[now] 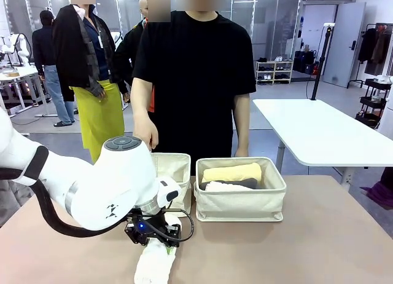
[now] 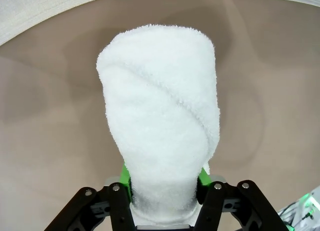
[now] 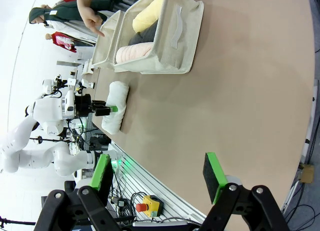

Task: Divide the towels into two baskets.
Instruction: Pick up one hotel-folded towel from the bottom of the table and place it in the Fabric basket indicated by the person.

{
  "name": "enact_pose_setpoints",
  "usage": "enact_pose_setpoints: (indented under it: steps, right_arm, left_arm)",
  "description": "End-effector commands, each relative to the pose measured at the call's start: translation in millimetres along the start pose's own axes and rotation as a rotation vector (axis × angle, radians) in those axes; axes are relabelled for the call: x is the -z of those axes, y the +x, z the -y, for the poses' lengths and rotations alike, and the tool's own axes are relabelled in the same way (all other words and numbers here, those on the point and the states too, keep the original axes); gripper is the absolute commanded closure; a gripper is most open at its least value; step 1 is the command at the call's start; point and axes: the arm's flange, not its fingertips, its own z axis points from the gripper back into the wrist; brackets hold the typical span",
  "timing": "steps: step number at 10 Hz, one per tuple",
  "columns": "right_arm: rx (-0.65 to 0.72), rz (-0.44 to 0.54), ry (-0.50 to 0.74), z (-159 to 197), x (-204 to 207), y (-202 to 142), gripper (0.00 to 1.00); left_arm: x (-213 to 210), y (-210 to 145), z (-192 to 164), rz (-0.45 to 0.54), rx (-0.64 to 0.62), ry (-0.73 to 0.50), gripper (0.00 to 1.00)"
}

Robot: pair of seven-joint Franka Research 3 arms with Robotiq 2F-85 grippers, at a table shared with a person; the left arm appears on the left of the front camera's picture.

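Observation:
A white towel (image 1: 155,262) lies rolled on the table's near side, in front of the baskets. My left gripper (image 1: 161,242) is shut on it. In the left wrist view its green pads (image 2: 126,178) squeeze the middle of the white towel (image 2: 160,116). The right basket (image 1: 239,207) holds a pale yellow towel (image 1: 232,172), a dark grey towel (image 1: 249,183) and a cream-pink towel (image 1: 222,187). The left basket (image 1: 178,164) is partly hidden behind my left arm. My right gripper (image 3: 157,178) hangs open above the table's edge, far from the white towel (image 3: 115,106).
A person in black stands at the far side, one hand (image 1: 146,133) just above the left basket. The brown table (image 1: 307,247) is bare to the right of the baskets. Another white table (image 1: 319,133) and other people stand farther back.

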Motion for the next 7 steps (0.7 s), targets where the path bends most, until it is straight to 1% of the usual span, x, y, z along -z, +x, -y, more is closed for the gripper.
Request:
enact_pose_setpoints:
  steps: [1,2,3,4,5,6,7]
  right_arm:
    - [0.024,0.002,0.005,-5.5,-0.9,-2.1,0.08]
    - [0.024,0.002,0.005,-5.5,-0.9,-2.1,0.08]
    - [0.024,0.002,0.005,-5.5,-0.9,-2.1,0.08]
    - [0.024,0.002,0.005,-5.5,-0.9,-2.1,0.08]
    - [0.024,0.002,0.005,-5.5,-0.9,-2.1,0.08]
    - [0.024,0.002,0.005,-5.5,-0.9,-2.1,0.08]
    - [0.024,0.002,0.005,-5.5,-0.9,-2.1,0.08]
  left_arm:
    - [-0.9,-1.0,7.7,0.019,0.002,0.016,0.80]
    - [-18.6,-0.9,9.1,0.013,0.042,-0.010,0.80]
    - [-55.6,0.6,10.7,0.038,0.102,-0.034,0.80]
    - [-106.7,3.4,10.4,0.072,0.189,-0.038,0.80]
    - [-141.8,5.8,8.7,0.056,0.294,-0.017,0.80]
    - [-164.3,8.7,6.0,0.026,0.394,-0.062,0.80]
    - [-175.9,10.6,2.0,0.026,0.501,-0.079,0.80]
